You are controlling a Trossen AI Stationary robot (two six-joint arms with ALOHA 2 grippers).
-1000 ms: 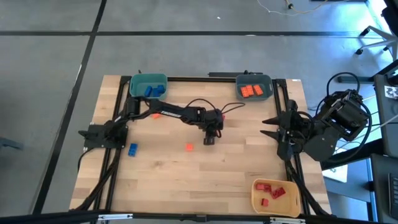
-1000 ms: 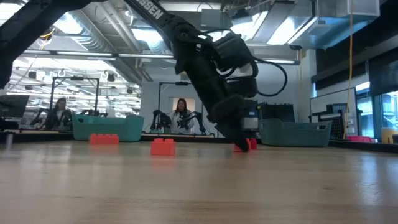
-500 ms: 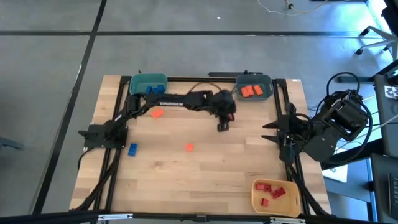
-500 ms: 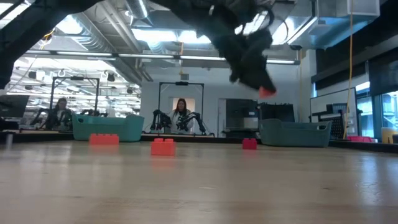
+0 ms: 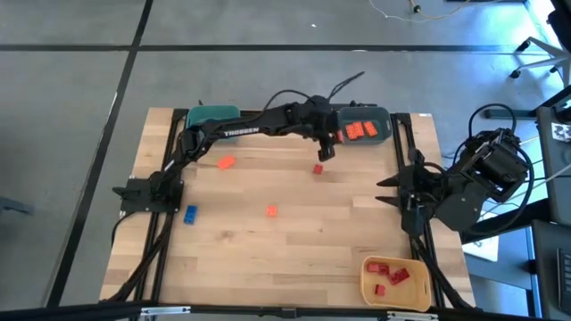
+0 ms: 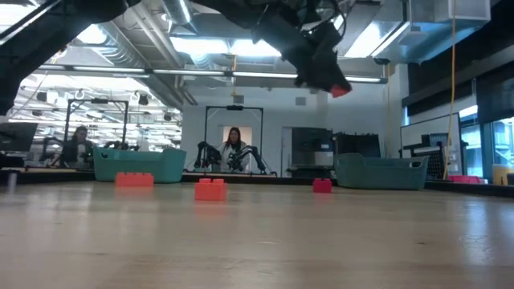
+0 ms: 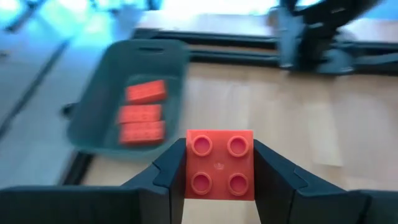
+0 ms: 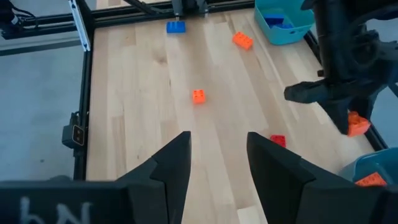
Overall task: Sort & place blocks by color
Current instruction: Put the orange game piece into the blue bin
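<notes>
Blocks are partly sorted, with one orange block carried in the left hand just beside the grey-blue bin, which holds orange blocks. High view: a red block, a small orange block, a larger orange block and a blue block lie loose on the desk; the teal bin sits at the far left corner and the yellow bin with red blocks at the near right; the right hand waits at the right edge. Low view: the carried block hangs high above the desk, so a release short of the bin would likely let it bounce away. Left wrist view: both fingers are clamped flat on the block's sides, with the bin off to one side, not yet underneath. Right wrist view: the right hand's fingers stand apart and empty; the red block lies near the left arm's path and could be knocked on descent.
</notes>
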